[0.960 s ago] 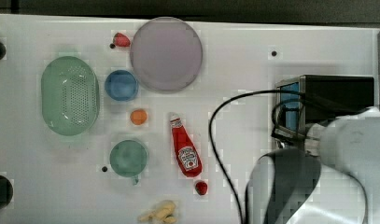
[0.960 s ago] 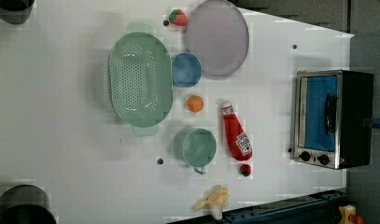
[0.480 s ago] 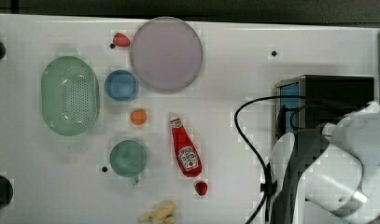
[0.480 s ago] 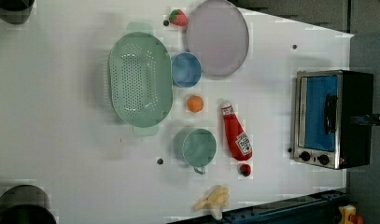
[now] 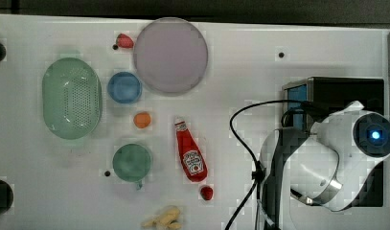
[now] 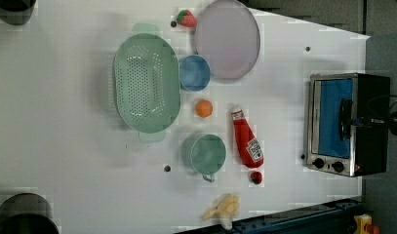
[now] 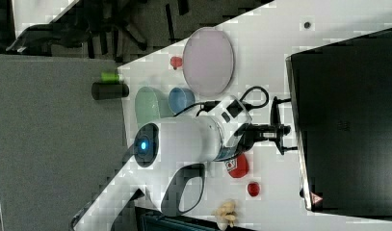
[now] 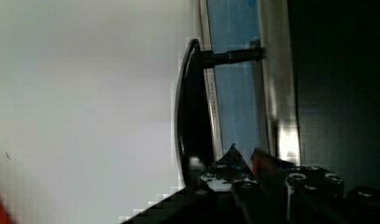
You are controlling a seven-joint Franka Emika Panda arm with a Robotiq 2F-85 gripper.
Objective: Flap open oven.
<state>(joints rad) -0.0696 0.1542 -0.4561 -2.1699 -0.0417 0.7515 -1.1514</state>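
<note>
The black oven [image 6: 372, 122] stands at the left view's right, its blue glass door [image 6: 332, 117] closed flat in the silver frame. Two knobs [image 6: 327, 165] sit beside the door. My gripper [image 6: 356, 120] reaches across the oven's top down to the dark bar handle [image 6: 343, 119]. In the wrist view the handle [image 8: 192, 116] runs past my gripper [image 8: 246, 156], which is shut, its tips lying in the space between the bar and the glass [image 8: 234, 93]. The right view shows the gripper [image 7: 280, 130] at the handle [image 7: 276, 115] of the oven [image 7: 347, 120]. My arm [image 5: 346, 153] covers much of the oven [image 5: 336, 91].
A ketchup bottle [image 5: 190, 153] lies nearest the oven's front, with a small red fruit [image 5: 206, 192] beside it. Farther off are a purple plate [image 5: 169, 55], blue bowl [image 5: 124, 87], green colander [image 5: 72, 98], green cup [image 5: 131, 163] and an orange ball [image 5: 142, 120]. A black cable [image 5: 243, 143] loops beside the arm.
The arm has swung to the top view's right, over the oven. In the left view the gripper has come in across the oven's top to the handle. The door has not moved.
</note>
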